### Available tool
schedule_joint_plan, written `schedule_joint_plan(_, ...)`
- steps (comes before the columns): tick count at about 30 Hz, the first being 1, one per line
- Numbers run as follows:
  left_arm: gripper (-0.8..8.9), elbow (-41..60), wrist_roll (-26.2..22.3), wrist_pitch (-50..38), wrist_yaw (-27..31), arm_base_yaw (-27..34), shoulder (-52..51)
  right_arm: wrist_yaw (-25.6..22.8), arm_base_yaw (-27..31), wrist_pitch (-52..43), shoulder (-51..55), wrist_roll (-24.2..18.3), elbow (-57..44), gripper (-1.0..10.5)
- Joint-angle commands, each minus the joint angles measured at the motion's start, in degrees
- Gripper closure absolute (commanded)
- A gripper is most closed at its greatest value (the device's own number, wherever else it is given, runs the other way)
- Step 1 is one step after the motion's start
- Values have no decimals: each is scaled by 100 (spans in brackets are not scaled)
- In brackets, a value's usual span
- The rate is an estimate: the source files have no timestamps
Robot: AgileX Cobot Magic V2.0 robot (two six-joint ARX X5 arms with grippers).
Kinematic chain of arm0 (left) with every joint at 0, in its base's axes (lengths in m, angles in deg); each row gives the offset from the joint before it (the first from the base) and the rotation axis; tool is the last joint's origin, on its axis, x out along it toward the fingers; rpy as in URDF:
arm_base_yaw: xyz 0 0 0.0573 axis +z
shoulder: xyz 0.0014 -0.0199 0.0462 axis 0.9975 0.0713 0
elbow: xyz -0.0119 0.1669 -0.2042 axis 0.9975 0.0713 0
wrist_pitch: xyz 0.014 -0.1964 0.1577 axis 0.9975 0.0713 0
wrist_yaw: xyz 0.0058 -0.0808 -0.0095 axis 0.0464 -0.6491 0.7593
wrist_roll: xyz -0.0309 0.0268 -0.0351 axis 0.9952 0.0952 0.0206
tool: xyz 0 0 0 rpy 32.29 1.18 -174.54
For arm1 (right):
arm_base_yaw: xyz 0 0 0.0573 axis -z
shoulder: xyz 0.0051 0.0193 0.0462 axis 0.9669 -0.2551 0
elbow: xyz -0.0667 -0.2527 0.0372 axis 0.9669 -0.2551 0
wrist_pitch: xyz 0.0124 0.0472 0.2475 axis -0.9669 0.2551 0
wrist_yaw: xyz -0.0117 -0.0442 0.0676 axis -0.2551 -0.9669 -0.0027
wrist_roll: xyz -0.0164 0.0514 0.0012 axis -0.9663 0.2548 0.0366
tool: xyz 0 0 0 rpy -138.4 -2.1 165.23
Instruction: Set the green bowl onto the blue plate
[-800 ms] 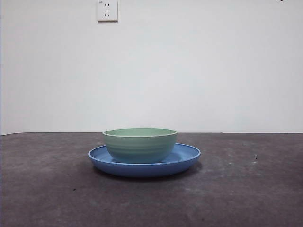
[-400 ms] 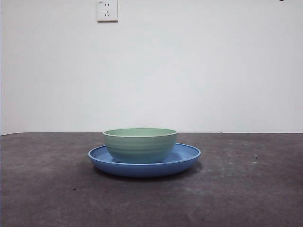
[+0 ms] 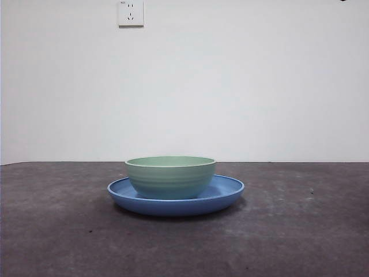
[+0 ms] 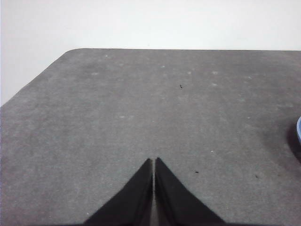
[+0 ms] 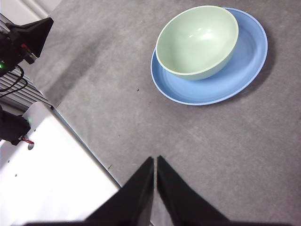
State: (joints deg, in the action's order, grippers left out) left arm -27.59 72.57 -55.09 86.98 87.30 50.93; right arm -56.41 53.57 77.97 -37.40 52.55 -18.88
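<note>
The pale green bowl (image 3: pixel 170 176) stands upright and empty on the blue plate (image 3: pixel 226 193) in the middle of the dark table. The right wrist view shows the green bowl (image 5: pixel 197 40) resting toward one side of the blue plate (image 5: pixel 244 70). My right gripper (image 5: pixel 155 160) is shut, holds nothing, and hangs well away from the plate near the table edge. My left gripper (image 4: pixel 154 161) is shut and empty over bare table; only a sliver of the blue plate (image 4: pixel 299 129) shows at the frame's edge. In the front view just a black tip (image 3: pixel 343 0) of an arm appears at the top.
A white wall with a socket (image 3: pixel 131 12) stands behind the table. In the right wrist view a white base plate (image 5: pixel 47 174) and black equipment with cables (image 5: pixel 19 42) lie beyond the table edge.
</note>
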Motion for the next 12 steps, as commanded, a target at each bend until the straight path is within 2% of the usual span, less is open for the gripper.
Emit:
schedule_joint_plan(1,806,116,55,31,20,13,-9,0,140,-59,116,-326,90,940)
schedule_joint_plan(6,806,116,55,31,20,13,-9,2,914,-238,708,-715,33,940)
schedule_joint_plan(12,806,116,55,31,20,13,-9,-4,1919,-1700,1840,-1038,-909,940)
